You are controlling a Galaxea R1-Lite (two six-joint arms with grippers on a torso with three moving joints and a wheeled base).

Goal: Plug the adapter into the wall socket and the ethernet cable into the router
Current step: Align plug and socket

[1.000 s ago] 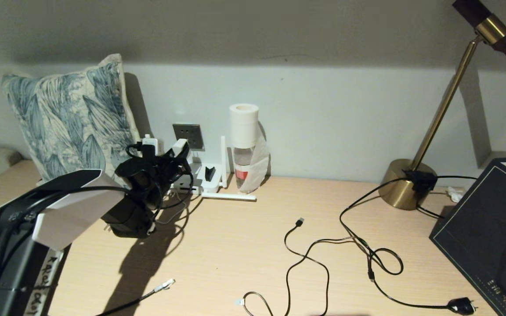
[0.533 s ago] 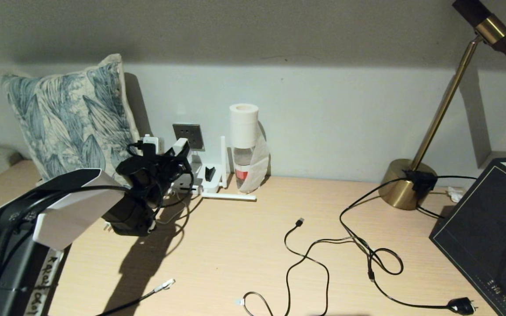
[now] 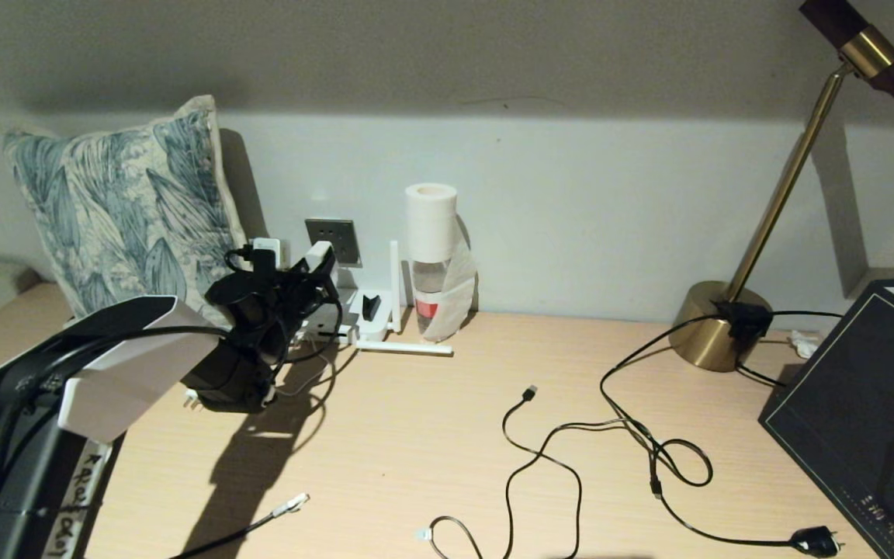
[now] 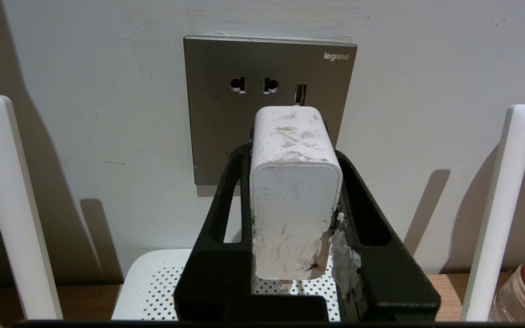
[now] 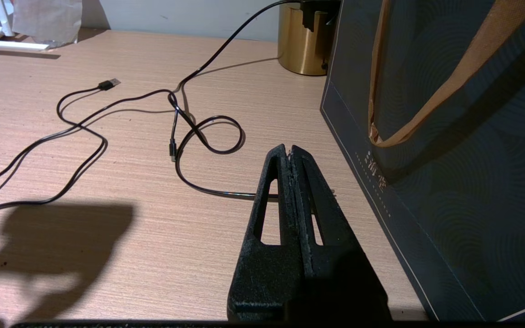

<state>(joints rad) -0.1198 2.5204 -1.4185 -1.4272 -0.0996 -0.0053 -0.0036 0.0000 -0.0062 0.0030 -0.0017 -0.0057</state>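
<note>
White adapter (image 4: 295,196) sits clamped in your left gripper (image 4: 292,150), just before the wall socket (image 4: 226,109); your right gripper (image 5: 290,152) rests closed, empty, well away

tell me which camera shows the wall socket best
The left wrist view: the wall socket stands head-on in the upper middle, its plug holes plain, with the adapter held by the left gripper right before its lower part. The head view shows it only as a small grey plate on the wall behind the arm. The right wrist view does not show it.
</note>
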